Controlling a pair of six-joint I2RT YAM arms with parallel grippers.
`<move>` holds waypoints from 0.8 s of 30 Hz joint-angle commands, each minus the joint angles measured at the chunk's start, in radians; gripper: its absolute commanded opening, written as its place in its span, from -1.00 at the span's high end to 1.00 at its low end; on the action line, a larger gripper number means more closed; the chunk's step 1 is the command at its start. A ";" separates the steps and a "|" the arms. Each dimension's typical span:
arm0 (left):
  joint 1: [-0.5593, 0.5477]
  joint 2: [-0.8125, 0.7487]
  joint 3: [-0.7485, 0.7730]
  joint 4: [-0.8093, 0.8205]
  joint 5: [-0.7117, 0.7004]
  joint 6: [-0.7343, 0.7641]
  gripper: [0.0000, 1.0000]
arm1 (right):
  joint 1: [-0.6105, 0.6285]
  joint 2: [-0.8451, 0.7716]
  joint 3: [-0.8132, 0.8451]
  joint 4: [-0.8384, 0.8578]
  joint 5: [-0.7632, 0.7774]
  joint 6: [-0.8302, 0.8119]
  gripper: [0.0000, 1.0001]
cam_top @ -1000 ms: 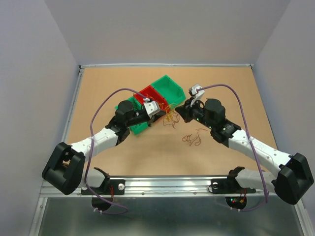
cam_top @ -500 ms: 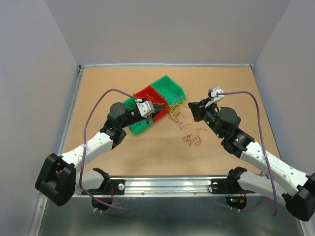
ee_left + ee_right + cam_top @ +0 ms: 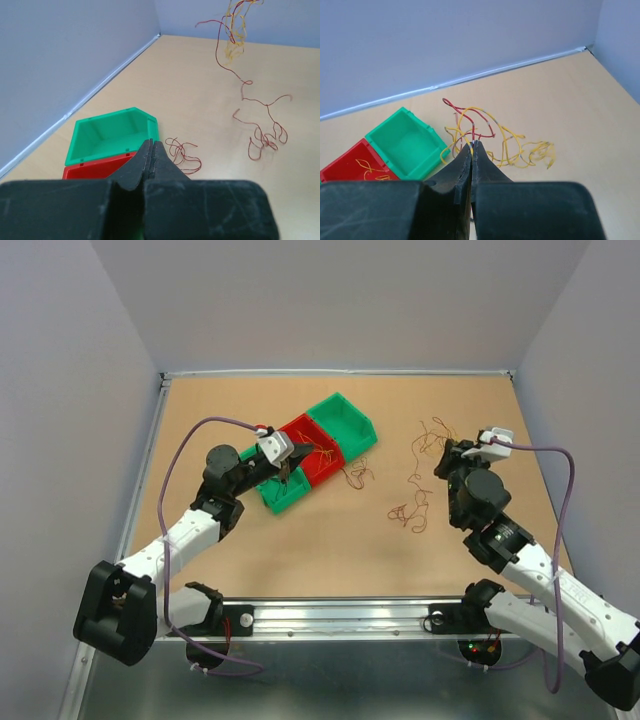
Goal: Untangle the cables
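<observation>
My right gripper [image 3: 447,454] is shut on a bunch of yellow and red cables [image 3: 431,435] and holds it above the table at the right. The wires sprout from its tips in the right wrist view [image 3: 485,132]. Red strands [image 3: 411,510] trail from the bunch down onto the table. A loose red cable [image 3: 356,476] lies beside the bins, and also shows in the left wrist view [image 3: 183,155]. My left gripper [image 3: 285,473] is shut above the bins, and no wire shows at its tips [image 3: 151,146]. The hanging bunch [image 3: 234,27] is far ahead of it.
Three small bins stand in a diagonal row left of centre: a green bin [image 3: 346,421], a red bin [image 3: 310,447] with a yellow wire [image 3: 370,170] inside, and a green bin [image 3: 278,494] under my left gripper. Raised edges border the table.
My right gripper has pulled away to the right with the cable bunch, stretching red strands across the table. My left gripper has drawn back left over the bins. One red cable stays beside the bins.
</observation>
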 commanded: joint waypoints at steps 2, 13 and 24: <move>-0.001 -0.033 -0.001 0.029 0.063 -0.008 1.00 | -0.001 -0.040 -0.030 0.039 -0.068 -0.022 0.99; -0.086 -0.036 -0.001 -0.011 0.117 0.052 -0.41 | -0.001 0.031 0.036 0.041 -0.586 0.015 0.99; -0.231 -0.007 0.022 -0.057 0.040 0.107 -0.50 | -0.001 0.189 0.105 0.081 -0.696 0.046 0.99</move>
